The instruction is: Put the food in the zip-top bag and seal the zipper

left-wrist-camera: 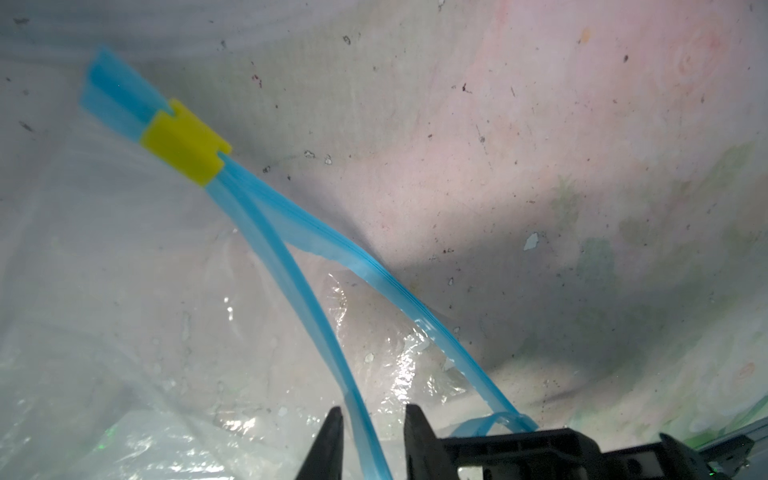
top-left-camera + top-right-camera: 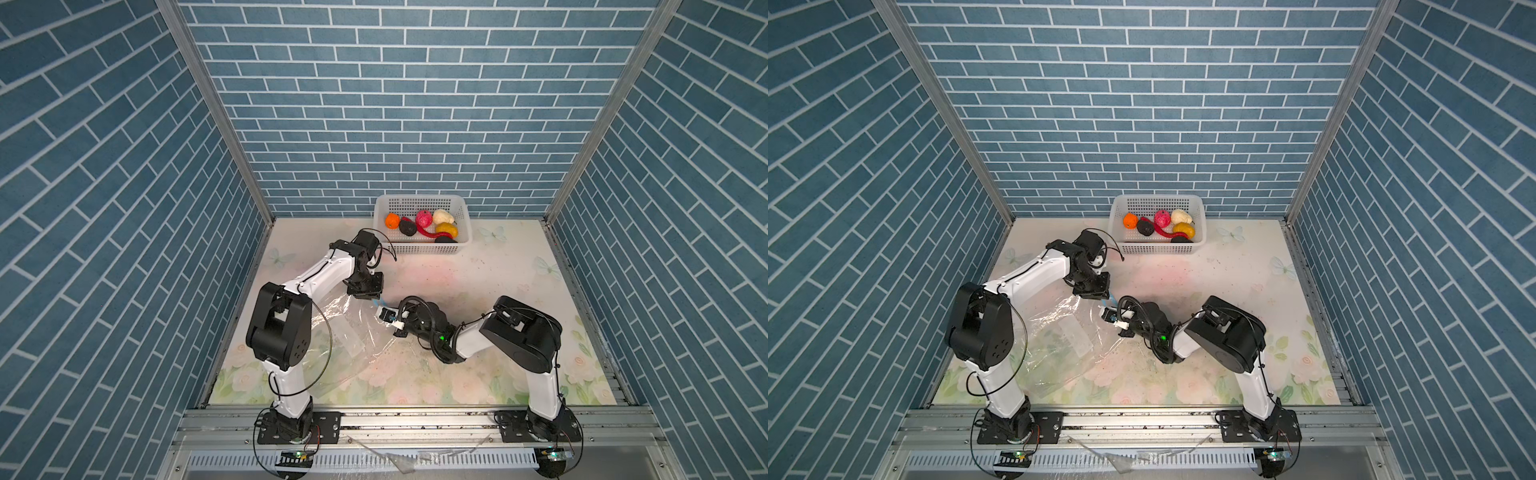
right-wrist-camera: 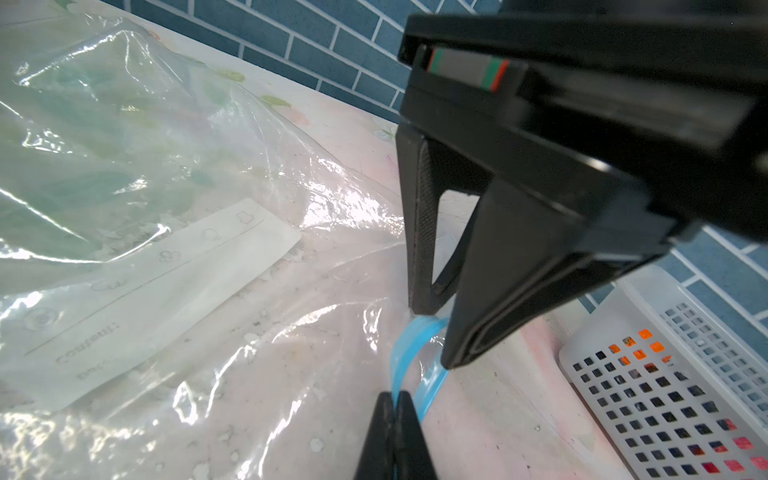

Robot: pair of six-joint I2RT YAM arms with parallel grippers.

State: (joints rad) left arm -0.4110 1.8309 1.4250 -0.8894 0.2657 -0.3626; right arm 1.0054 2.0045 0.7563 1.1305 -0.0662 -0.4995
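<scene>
The clear zip-top bag lies flat on the table's left half, its white label facing up. The light blue zipper is parted into two strips beyond its yellow tab. My left gripper points down at the bag's mouth corner, open, its jaws narrowly apart with one strip running between them. My right gripper is shut on the other strip right beside it. The food all lies in the white basket: orange ball, pink ball, cream lump, yellow fruit, black lumps, red chilli.
The basket stands against the back wall, right of centre, only a short way behind both grippers. The left arm's elbow hangs over the bag's left part. Blue brick walls close in the table on three sides.
</scene>
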